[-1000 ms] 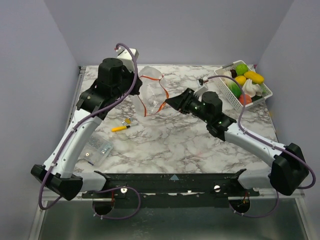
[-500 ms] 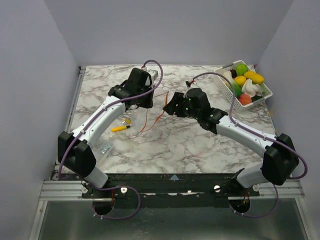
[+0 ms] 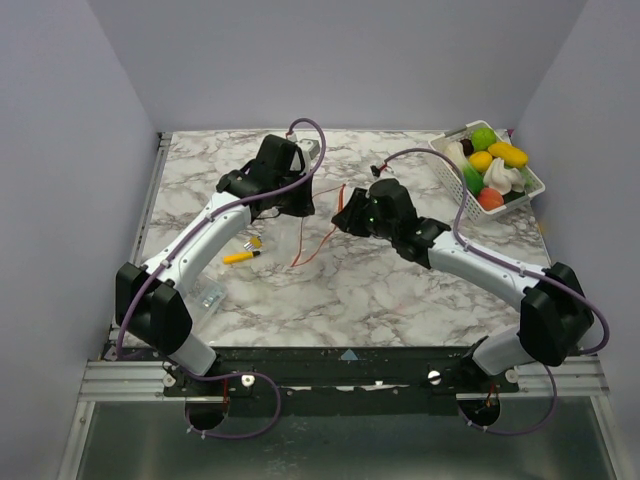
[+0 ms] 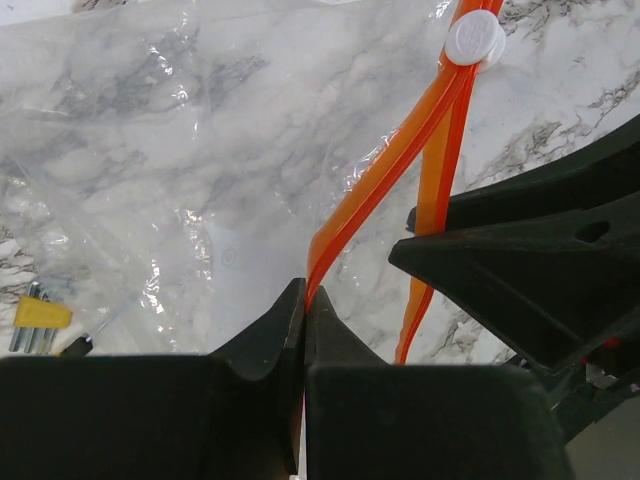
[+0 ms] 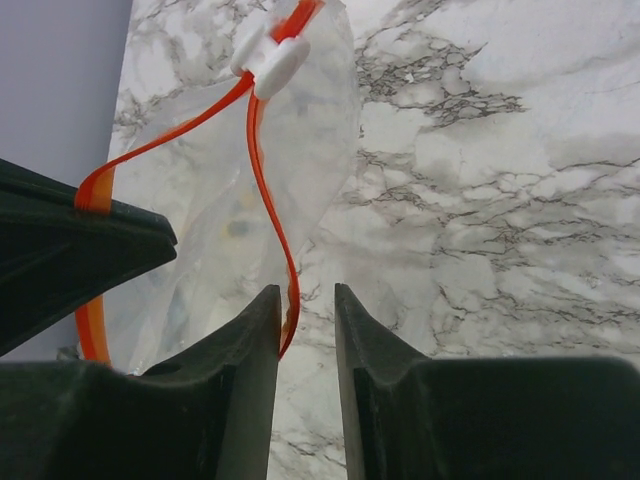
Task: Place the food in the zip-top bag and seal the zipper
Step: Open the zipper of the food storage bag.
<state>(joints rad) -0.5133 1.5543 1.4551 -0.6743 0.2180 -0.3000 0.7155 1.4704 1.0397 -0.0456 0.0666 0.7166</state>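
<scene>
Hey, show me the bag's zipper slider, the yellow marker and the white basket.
zipper slider (image 4: 474, 40), left wrist view, its white cap.
yellow marker (image 3: 238, 257), top external view, mid-barrel.
white basket (image 3: 452, 182), top external view, its near slotted wall.

No word, number, brand or sign can be read in any view. The clear zip-top bag (image 4: 150, 150) shows one faint round mark on its plastic, too blurred to make out. The white slider (image 4: 473, 40) on the red-orange zipper (image 4: 385, 168) bears only a plain raised ring.
</scene>
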